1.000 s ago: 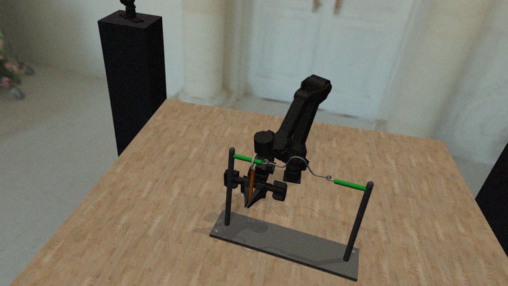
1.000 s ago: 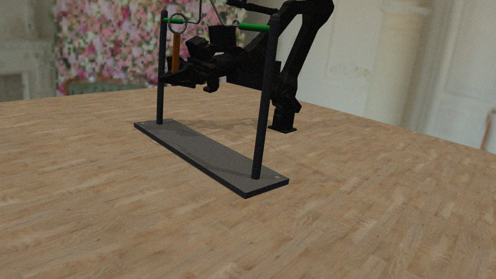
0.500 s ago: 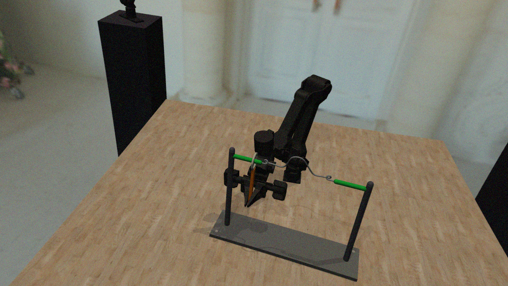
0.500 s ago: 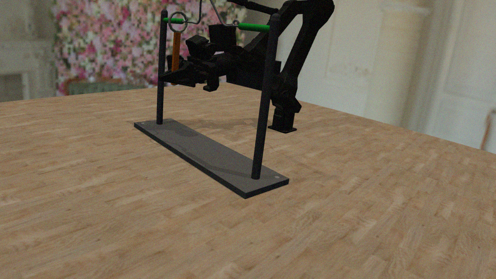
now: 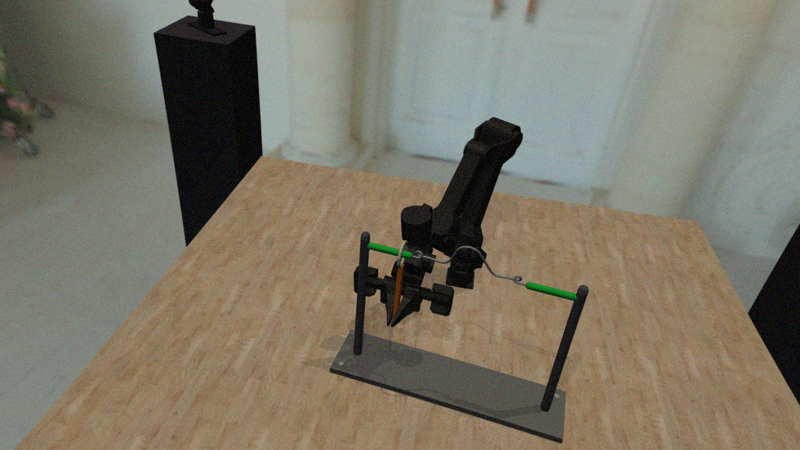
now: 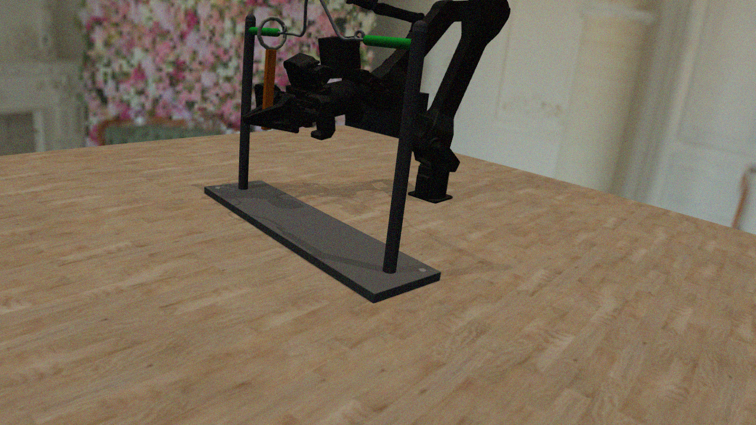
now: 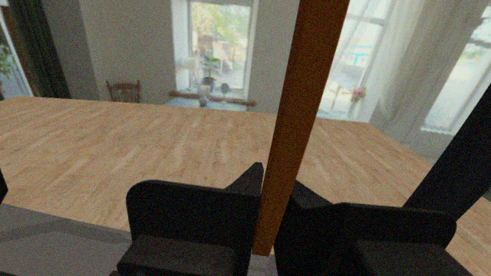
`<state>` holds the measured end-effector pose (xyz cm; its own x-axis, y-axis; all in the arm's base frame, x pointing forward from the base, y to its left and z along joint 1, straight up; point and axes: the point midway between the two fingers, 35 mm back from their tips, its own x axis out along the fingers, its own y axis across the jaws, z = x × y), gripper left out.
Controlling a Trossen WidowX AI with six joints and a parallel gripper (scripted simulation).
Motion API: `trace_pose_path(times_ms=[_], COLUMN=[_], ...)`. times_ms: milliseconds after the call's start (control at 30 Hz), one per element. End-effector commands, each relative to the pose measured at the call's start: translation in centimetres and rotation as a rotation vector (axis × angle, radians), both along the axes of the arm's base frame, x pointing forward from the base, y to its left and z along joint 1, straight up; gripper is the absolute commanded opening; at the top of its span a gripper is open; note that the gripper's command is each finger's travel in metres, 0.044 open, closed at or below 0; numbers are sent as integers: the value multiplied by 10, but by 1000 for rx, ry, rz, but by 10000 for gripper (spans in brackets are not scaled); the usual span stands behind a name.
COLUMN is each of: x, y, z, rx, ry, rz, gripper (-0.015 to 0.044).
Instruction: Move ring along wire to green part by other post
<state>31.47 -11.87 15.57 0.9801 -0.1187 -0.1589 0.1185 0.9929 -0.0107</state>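
Note:
The pale ring point(image 5: 400, 254) point(image 6: 258, 36) is around the left green part point(image 5: 383, 249) point(image 6: 267, 31), near its inner end; in the exterior view the wire passes near the ring's middle, with gaps above and below. The orange handle point(image 5: 399, 285) point(image 6: 269, 74) point(image 7: 297, 115) points down, slightly tilted. My gripper point(image 5: 392, 321) point(image 6: 253, 118) point(image 7: 263, 169) is shut on the handle's lower part, below the wire. The thin grey wire point(image 5: 486, 262) point(image 6: 305, 20) runs with a hump to the other green part point(image 5: 550, 290) point(image 6: 388, 41). The ring is outside the wrist view.
The near post point(image 5: 360, 313) point(image 6: 244, 147) point(image 7: 453, 165) stands close beside my gripper. The other post point(image 5: 562, 352) point(image 6: 400, 174) is at the far end of the grey base point(image 5: 458, 380) point(image 6: 317, 227) point(image 7: 57, 245). Small loops sit at both ends of the grey wire.

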Motion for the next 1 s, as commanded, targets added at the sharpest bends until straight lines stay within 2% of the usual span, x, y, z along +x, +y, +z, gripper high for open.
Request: trace_pose_path(times_ms=[0,467,967], x=[0,-8,-11], y=[4,18,32], z=[1,2,2], rx=[-3,11,6], ry=[-2,86,90], rz=[1,9,8], gripper=[-150,-150,-150])
